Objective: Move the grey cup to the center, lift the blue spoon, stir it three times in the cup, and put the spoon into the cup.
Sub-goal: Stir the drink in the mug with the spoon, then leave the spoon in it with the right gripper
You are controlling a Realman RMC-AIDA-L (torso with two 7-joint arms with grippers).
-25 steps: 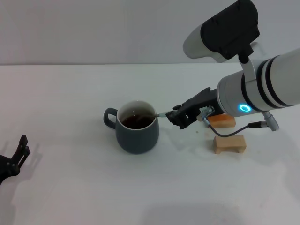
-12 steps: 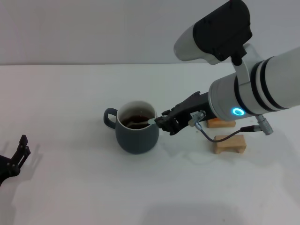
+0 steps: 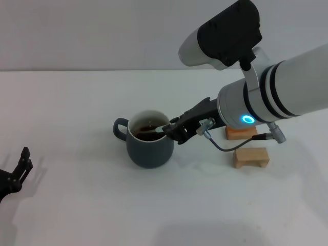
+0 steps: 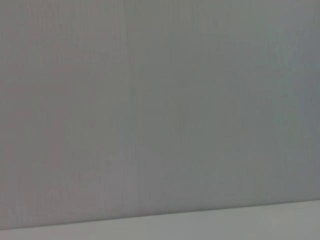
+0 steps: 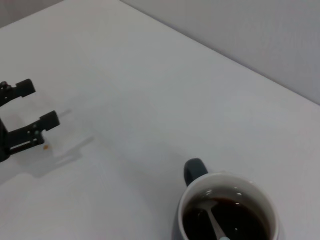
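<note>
Fingers of right gripper point(image 3: 171, 130) pinch blue spoon point(image 5: 212, 222) | wrist view shows bowl in grey cup point(image 3: 148, 139) | left gripper point(image 5: 22, 122) spread, parked | wooden blocks point(image 3: 250, 157) beside arm

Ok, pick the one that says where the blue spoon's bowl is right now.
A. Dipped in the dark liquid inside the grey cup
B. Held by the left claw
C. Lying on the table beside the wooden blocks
A: the blue spoon dips into the dark liquid in the grey cup, held by the right claw.

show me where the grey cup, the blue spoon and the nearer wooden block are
grey cup point(image 3: 149, 150): head view, front of its outer wall
blue spoon point(image 5: 214, 223): right wrist view, metal neck in the liquid
nearer wooden block point(image 3: 251, 157): head view, its top face
</note>
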